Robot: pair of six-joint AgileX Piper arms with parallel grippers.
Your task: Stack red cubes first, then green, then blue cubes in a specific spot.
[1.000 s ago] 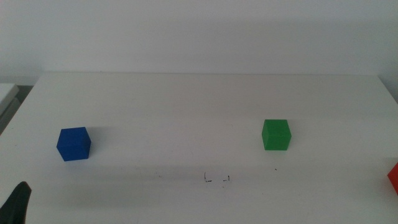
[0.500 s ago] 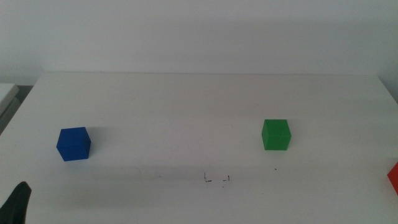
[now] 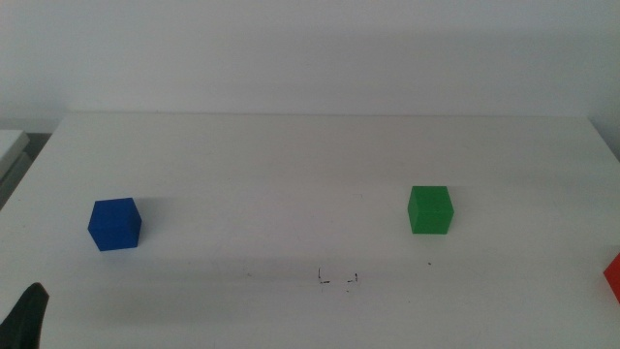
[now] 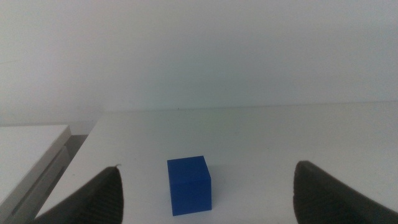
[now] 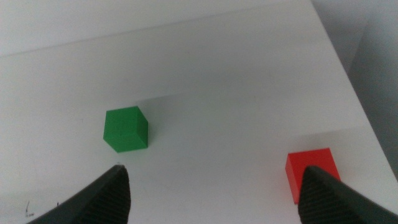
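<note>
The red cube (image 3: 613, 277) sits at the table's right edge, partly cut off in the middle view; it shows partly hidden behind a jaw in the right wrist view (image 5: 313, 173). The green cube (image 3: 429, 209) stands right of centre, also in the right wrist view (image 5: 126, 129). The blue cube (image 3: 115, 224) stands at the left, and in the left wrist view (image 4: 189, 184). The pen corner marks (image 3: 338, 279) lie on bare table near the front centre. My left gripper (image 4: 208, 199) is open and empty, back from the blue cube; one jaw shows at the middle view's bottom left corner (image 3: 26, 318). My right gripper (image 5: 214, 198) is open and empty, above the table before the red and green cubes.
A lone black speck (image 3: 430, 263) lies just in front of the green cube. The white table (image 3: 291, 165) ends at a far edge against a pale wall. A lower white surface (image 4: 25, 149) adjoins the table's left side.
</note>
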